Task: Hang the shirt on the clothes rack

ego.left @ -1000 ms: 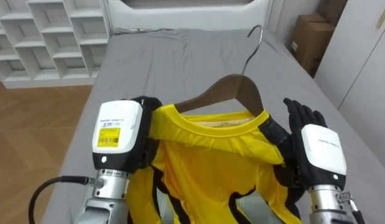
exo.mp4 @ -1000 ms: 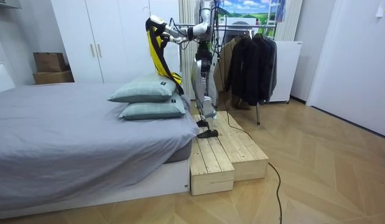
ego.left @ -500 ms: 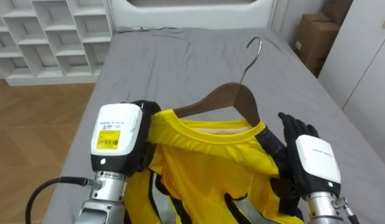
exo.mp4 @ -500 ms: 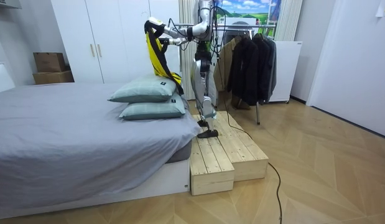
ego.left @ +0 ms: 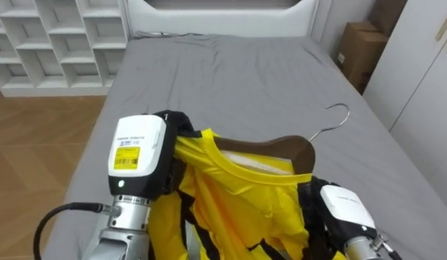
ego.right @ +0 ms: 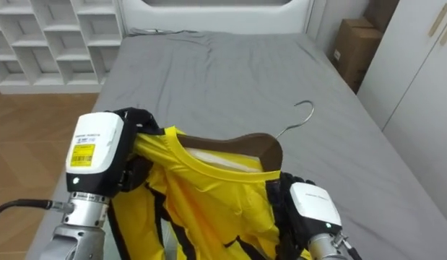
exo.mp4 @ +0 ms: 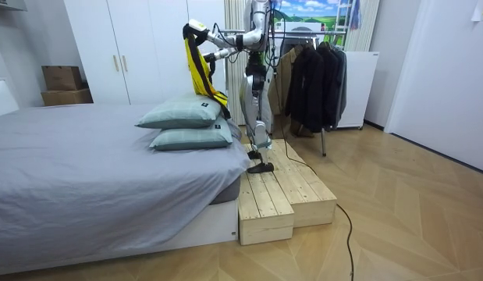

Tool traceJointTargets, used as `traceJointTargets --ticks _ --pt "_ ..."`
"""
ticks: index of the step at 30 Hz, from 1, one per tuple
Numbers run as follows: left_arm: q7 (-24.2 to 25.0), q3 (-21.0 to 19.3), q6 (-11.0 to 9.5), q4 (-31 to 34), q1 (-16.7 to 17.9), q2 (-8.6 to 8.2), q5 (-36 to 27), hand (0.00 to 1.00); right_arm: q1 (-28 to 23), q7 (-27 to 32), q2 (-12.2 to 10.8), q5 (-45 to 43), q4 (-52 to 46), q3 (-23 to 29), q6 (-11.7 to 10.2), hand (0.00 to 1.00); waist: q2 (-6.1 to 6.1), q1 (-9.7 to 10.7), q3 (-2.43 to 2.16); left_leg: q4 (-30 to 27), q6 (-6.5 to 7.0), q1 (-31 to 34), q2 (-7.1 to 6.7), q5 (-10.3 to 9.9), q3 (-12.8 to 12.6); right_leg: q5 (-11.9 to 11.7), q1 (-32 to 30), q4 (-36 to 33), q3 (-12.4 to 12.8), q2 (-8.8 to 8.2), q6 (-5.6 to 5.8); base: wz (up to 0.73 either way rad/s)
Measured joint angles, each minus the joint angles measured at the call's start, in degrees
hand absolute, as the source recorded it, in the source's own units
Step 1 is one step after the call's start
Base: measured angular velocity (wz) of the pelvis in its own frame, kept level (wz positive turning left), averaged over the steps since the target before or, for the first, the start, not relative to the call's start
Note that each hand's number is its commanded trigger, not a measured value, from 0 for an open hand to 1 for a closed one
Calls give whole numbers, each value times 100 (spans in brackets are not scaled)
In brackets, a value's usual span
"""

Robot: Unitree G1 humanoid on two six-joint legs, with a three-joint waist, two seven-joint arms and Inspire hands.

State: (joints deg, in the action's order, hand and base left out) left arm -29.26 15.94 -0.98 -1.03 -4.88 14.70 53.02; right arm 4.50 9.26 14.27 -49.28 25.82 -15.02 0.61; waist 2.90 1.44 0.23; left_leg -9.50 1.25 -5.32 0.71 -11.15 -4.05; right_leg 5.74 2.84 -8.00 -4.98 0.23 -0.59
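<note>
A yellow shirt (ego.left: 237,209) with black stripes hangs on a brown wooden hanger (ego.left: 281,148), held up above the grey bed (ego.left: 230,79). The hanger is tilted and its metal hook (ego.left: 337,115) points right. My left hand (ego.left: 140,155) is at the shirt's left shoulder, with dark fingers curled over the collar and the hanger's end. My right hand (ego.left: 339,209) sits low at the shirt's right shoulder, its fingers hidden behind the cloth. In the room view I stand on a wooden platform (exo.mp4: 284,195) beside the bed, arms raised with the shirt (exo.mp4: 196,66).
White cubby shelves (ego.left: 57,36) stand at the far left, a cardboard box (ego.left: 357,47) and white wardrobe doors (ego.left: 425,87) at the right. Behind me a clothes rack (exo.mp4: 315,74) carries dark jackets. Two pillows (exo.mp4: 186,125) lie on the bed below the shirt.
The hanger has tipped over: its hook swung from upright to the right and down. My right hand dropped lower against the shirt's right shoulder. The left hand stayed in place.
</note>
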Motion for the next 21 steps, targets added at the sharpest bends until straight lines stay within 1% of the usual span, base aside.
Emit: traceJointTargets --ticks 1,4,7,11,12,13,19,21 --pt "-22 3 -64 5 -22 -13 -67 100 0 -42 -1 -96 -4 -2 -13 0 1 -15 0 0 0 -3 0 0 -1 0 1 -12 0 -2 0 0" --pt "-55 6 -165 5 -29 -18 -174 100 0 -100 -8 -266 -6 -5 -98 0 0 -17 0 1 0 -15 1 0 -16 0 2 -15 8 -2 1 0" --pt "-55 18 -208 4 -29 -45 -179 100 0 -133 -8 -306 -5 -5 -180 0 -3 -18 2 1 0 -19 1 0 -21 0 3 -14 14 -3 1 0" --pt "-54 64 -218 4 -29 -57 -185 100 0 -134 -14 -306 -4 -5 -212 0 -9 -21 6 2 0 -23 0 0 -25 0 5 -15 16 -3 1 0" --pt "-54 68 -241 4 -29 -66 -185 100 0 -134 -14 -306 -4 -5 -219 36 -12 -19 8 3 0 -25 0 0 -27 0 6 -17 17 -3 1 0" --pt "-54 68 -278 4 -29 -72 -200 100 0 -135 -18 -305 -4 1 -222 100 -20 -23 13 5 0 -29 2 0 -29 0 5 -26 18 -1 1 0" --pt "-54 66 -314 4 -29 -102 -292 100 1 -136 -36 -308 -5 54 -221 100 -89 -28 57 53 3 -26 9 -2 -28 1 -6 -54 20 12 1 0" --pt "-62 65 -314 4 -29 -121 -297 100 0 -135 -42 -306 -5 58 -215 100 -101 -24 55 56 3 -31 12 -2 -30 1 -7 -53 24 18 1 0"
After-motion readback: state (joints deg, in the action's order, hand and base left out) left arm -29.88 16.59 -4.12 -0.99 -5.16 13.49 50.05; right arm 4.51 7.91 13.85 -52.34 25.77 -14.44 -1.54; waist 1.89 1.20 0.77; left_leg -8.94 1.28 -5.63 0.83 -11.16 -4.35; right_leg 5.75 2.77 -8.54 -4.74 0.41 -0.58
